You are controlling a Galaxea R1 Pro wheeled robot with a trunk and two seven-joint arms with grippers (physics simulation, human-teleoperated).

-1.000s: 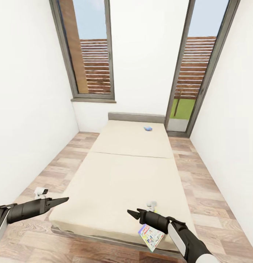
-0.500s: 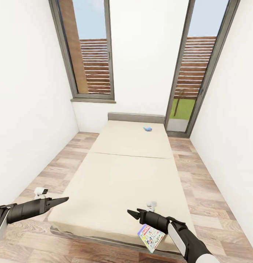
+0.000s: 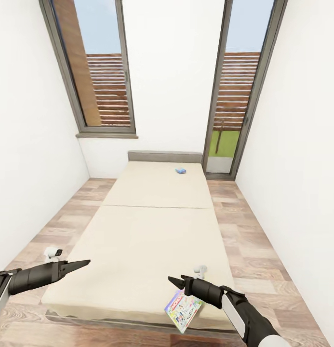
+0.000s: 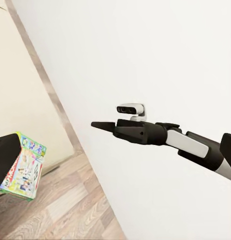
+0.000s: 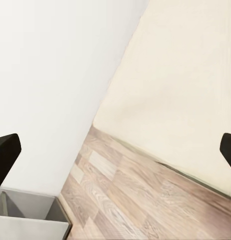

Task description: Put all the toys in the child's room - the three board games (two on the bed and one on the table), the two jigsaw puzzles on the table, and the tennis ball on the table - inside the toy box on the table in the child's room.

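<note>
The cream bed [image 3: 152, 231] runs away from me down a narrow room. A small blue board game [image 3: 180, 170] lies near its far end. The Monopoly board game [image 3: 183, 310] sits tilted at the bed's near right edge, partly over the side, and also shows as a colourful box [image 4: 23, 165]. My right gripper [image 3: 174, 280] hovers just above and left of it, open and empty, with one fingertip [image 5: 5, 160] far from the other. My left gripper [image 3: 82, 263] hangs open over the bed's near left corner. The table, toy box, jigsaw puzzles and tennis ball are out of view.
White walls close in on both sides, with strips of wood floor [image 3: 56, 226] left and right of the bed. A tall window [image 3: 94, 72] and a glass door [image 3: 239, 96] stand at the far end. A grey shape [image 5: 25, 220] sits low by the wall.
The whole view has shifted: bed, windows and both game boxes sit further left in the picture, so the camera moved. Both arms keep their pose; nothing was grasped.
</note>
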